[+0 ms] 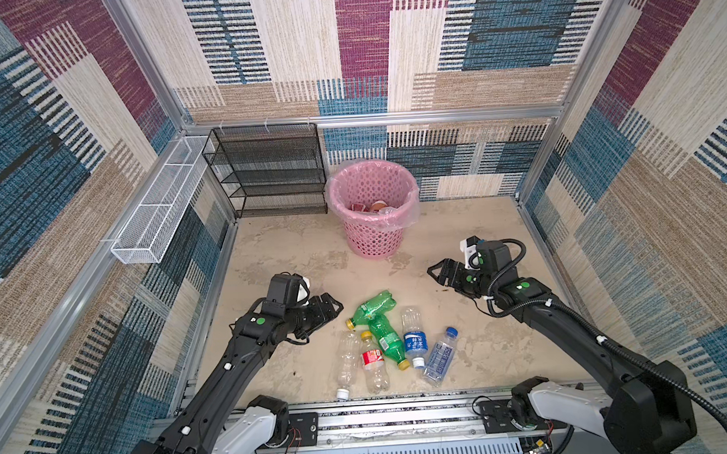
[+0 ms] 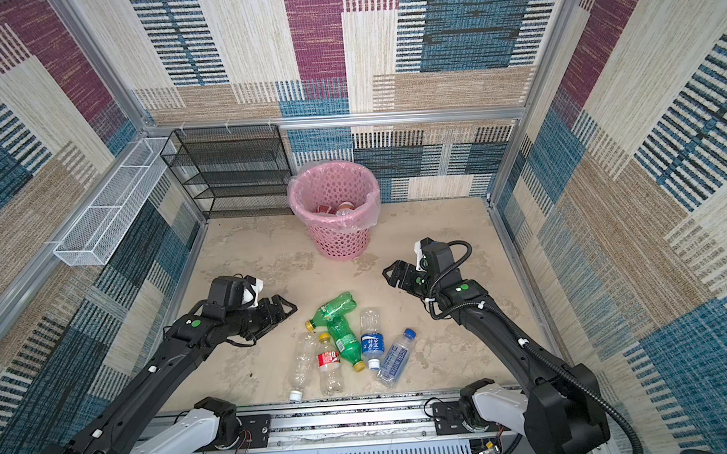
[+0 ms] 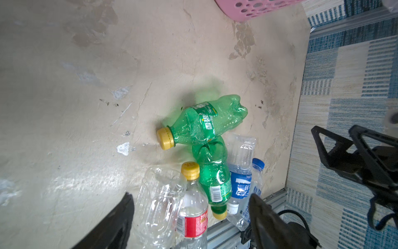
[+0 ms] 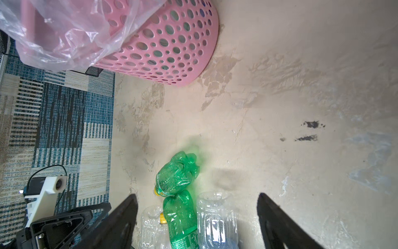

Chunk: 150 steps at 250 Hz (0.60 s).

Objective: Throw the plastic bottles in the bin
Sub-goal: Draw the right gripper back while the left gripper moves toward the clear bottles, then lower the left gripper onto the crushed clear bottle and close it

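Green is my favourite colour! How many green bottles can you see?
2. The crumpled green bottle lies at the pile's far end, nearest the bin. The second green bottle lies touching it, cap toward the robot. Others may hide inside the bin.

Open floor [image 1: 296, 247] between bottles [image 1: 384, 339] and bin [image 1: 370, 240]
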{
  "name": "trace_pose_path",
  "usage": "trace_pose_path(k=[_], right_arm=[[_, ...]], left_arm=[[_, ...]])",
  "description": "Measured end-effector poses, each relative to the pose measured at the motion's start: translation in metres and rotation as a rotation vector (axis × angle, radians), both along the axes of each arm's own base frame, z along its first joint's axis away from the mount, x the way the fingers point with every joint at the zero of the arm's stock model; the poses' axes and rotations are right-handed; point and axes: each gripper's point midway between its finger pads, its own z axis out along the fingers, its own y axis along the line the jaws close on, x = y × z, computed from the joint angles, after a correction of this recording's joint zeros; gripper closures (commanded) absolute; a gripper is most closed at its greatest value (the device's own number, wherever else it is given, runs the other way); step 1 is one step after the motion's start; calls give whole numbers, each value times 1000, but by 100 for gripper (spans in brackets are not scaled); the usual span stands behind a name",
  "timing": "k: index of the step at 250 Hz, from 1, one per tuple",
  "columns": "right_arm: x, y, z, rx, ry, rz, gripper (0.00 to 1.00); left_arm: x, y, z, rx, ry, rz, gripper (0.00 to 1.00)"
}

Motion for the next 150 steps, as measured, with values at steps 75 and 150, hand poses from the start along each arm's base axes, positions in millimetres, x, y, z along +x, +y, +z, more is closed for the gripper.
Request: trace_pose_path(k=[75,150], right_arm=[[-7,0,-9,19,3,-1,13],[-9,1,-11,29,5,1,13]], left_arm=[[-32,-6,-26,54,89,-64,15],[-57,-8,-44,91,149,-96,15]])
